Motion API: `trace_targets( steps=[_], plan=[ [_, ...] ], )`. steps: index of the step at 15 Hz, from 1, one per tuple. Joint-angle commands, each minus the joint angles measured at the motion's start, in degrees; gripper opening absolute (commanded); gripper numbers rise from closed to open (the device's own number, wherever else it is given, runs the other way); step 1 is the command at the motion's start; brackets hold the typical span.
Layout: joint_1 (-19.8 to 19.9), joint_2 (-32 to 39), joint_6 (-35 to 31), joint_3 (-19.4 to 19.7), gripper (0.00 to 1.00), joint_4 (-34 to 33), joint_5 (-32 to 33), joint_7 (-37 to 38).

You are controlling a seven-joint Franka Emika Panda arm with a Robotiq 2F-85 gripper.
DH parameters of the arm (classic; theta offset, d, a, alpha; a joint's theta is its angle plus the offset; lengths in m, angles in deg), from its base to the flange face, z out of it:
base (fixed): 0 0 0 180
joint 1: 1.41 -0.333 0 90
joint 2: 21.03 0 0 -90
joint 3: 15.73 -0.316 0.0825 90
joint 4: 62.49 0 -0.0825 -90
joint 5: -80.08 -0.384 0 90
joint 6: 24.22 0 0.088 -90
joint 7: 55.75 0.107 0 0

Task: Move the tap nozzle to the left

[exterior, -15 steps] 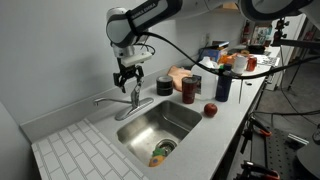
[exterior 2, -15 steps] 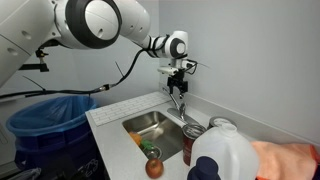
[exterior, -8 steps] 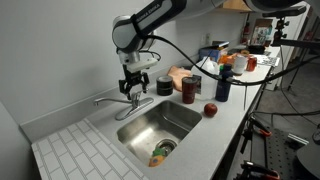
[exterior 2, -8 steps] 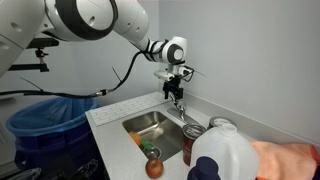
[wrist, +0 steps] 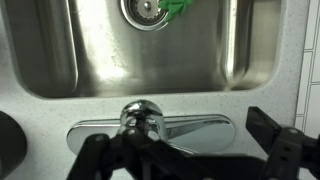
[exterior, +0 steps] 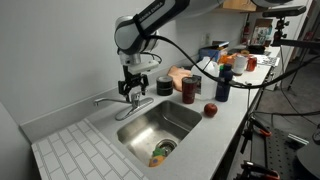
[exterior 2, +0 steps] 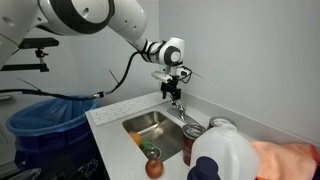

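The small chrome faucet stands at the back rim of the steel sink (exterior: 190, 118). In an exterior view its thin tap nozzle (exterior: 103, 100) reaches out to the left along the rim. In the wrist view I see the chrome faucet head (wrist: 140, 114) on its oval base plate, with the nozzle mostly hidden under my fingers. My gripper (exterior: 131, 92) hangs just above the faucet, also shown in the other exterior view (exterior 2: 173, 92). In the wrist view the gripper (wrist: 185, 152) is open, one dark finger over the faucet head and the other well to its right, holding nothing.
A green and orange item (exterior: 160, 153) lies at the sink drain. A red apple (exterior: 210, 110), a can (exterior: 190, 90), a blue bottle (exterior: 222, 82) and a short black lidded container crowd the counter right of the sink. A white tiled board (exterior: 70, 150) lies left. A milk jug (exterior 2: 222, 160) stands in the foreground.
My gripper has come down a little, closer to the faucet. The faucet shows no clear movement.
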Motion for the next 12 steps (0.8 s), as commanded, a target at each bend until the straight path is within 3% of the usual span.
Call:
trace_targets(
  steps=[1,12],
  plan=[
    [0.58,-3.09,-0.42,-1.64,1.0,4.78,-1.61,-1.52],
    [-1.54,-4.69,-4.95,-0.12,1.0,6.25,2.45,-1.05]
  ],
)
